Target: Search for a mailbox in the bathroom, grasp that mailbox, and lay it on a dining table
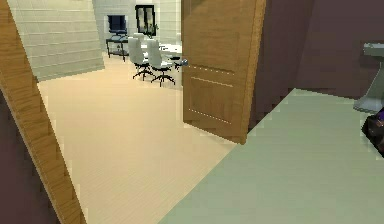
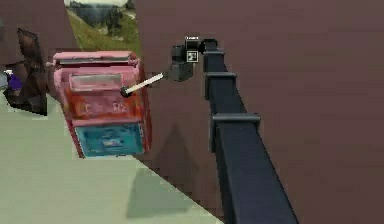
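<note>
While the gripper (image 2: 135, 87) holds the red mailbox (image 2: 98, 105) tilted and clear of the green floor at the middle left of the arm side view, the hold looks slight. The thin fingers meet only the box's upper right face, so it could slip. Carried out on the long arm (image 2: 240, 150), it could also strike the open wooden door (image 1: 222, 65) at the centre of the forward view. Counted: one mailbox, one gripper, one door, at least two white chairs (image 1: 152, 58) at upper centre.

Dark square arm (image 2: 243, 150) in stepped segments; small white squares (image 2: 192, 56) with black marks at its end; dark end effector (image 2: 128, 91) body with thin pale fingers (image 2: 146, 83).
</note>
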